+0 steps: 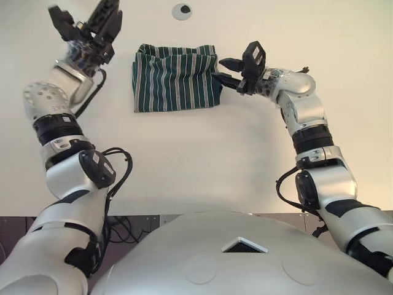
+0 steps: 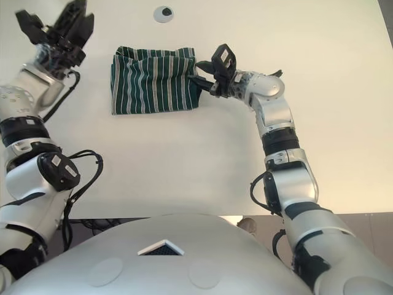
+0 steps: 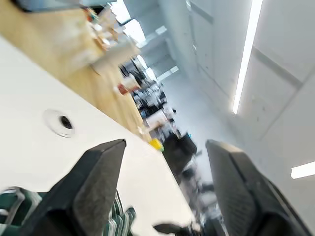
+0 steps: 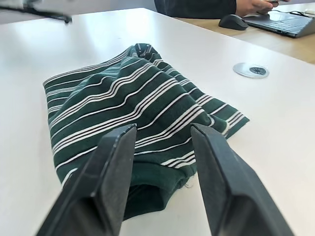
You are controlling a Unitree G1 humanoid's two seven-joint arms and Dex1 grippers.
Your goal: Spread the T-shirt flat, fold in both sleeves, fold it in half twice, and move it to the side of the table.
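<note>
At the very tips of your right gripper [image 1: 220, 69], the T-shirt [image 1: 175, 77] lies on the white counter [image 1: 196, 160] as a folded, roughly square bundle of dark green cloth with white stripes. The gripper's fingers [image 4: 106, 182] stand moderately apart and hold nothing. In the right wrist view the bundle's nearest edge sits in the gap between them, with the thick folded hem closest to the gripper and the striped layers running away from it. You cannot tell whether the fingers actually touch the cloth.

On the opposite side of the shirt from this gripper, your left gripper [image 1: 84, 17] is tilted upward, well apart from the cloth, its fingers spread wide and empty. The shirt's edge nearest that gripper is slightly bunched. Past the shirt's far edge, a round cable grommet [image 1: 181, 11] is set into the counter, roughly between the two grippers.
</note>
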